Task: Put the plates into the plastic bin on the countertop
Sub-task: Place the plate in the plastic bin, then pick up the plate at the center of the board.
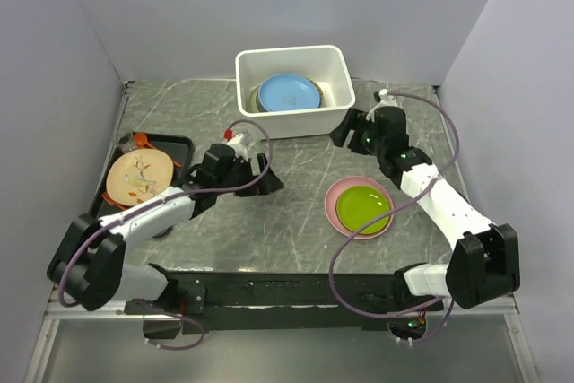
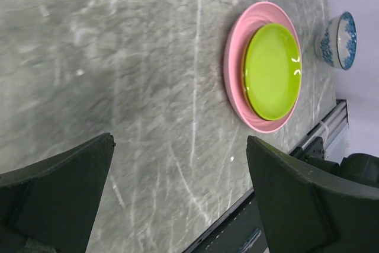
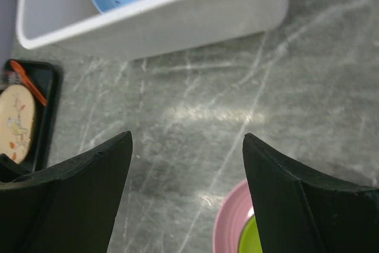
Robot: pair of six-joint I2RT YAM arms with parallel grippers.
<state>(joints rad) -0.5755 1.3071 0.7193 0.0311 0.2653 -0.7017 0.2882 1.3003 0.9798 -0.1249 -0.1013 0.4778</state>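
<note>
The white plastic bin stands at the back of the dark marble countertop and holds a blue plate on top of other plates. A lime green plate lies on a pink plate at the front right. My left gripper is open and empty, left of this stack. In the left wrist view the pink plate and green plate lie ahead. My right gripper is open and empty beside the bin's right front corner; it also shows in the right wrist view, with the bin beyond.
A flat black tray at the left holds a peach flower-patterned plate and an orange utensil. A small blue-and-white bowl sits beyond the plate stack. Grey walls enclose the counter on three sides.
</note>
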